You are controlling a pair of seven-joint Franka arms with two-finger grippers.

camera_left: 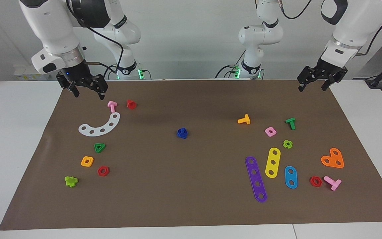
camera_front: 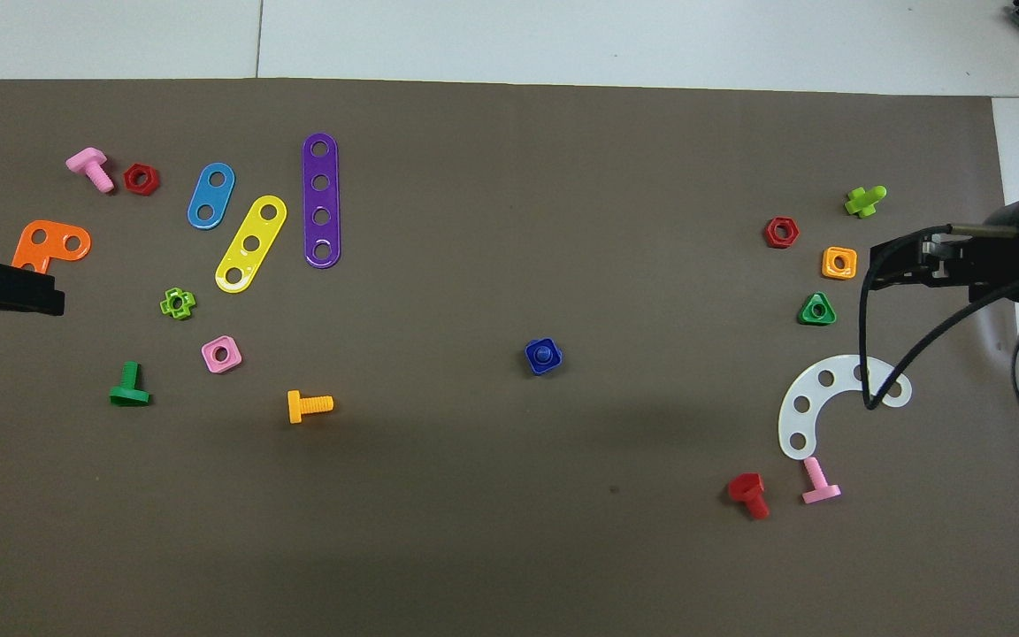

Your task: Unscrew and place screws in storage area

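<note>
Sitting alone near the middle of the brown mat (camera_left: 191, 205), the dark-blue bolt (camera_left: 182, 133) stands with its stem up through a blue square nut, so the two read as one small stack; from overhead its round stem end shows inside the square outline (camera_front: 543, 356). Nothing touches it, and both arms wait well apart from it.

Taking that bolt as the landmark: toward the left arm's end of the table lies the orange T-shaped bolt (camera_left: 244, 119), slightly nearer to the robots than the blue bolt, then a pink square nut (camera_left: 270, 131) and a green bolt (camera_left: 290, 123). Farther from the robots than the blue bolt on that same end lie the purple four-hole strip (camera_left: 256, 179), the yellow strip (camera_left: 272, 162) and the blue two-hole strip (camera_left: 290, 177).

Toward the right arm's end, a white curved strip (camera_left: 100, 126) lies about level with the blue bolt, with a pink bolt (camera_left: 112, 106) and a red bolt (camera_left: 131, 104) nearer to the robots.

The right gripper (camera_left: 87, 93) hangs over the mat's edge close to the orange square nut, its fingers spread wide and holding nothing. The left gripper (camera_left: 313, 85) hangs over the mat's side edge at the left arm's end, fingers likewise apart and empty.
</note>
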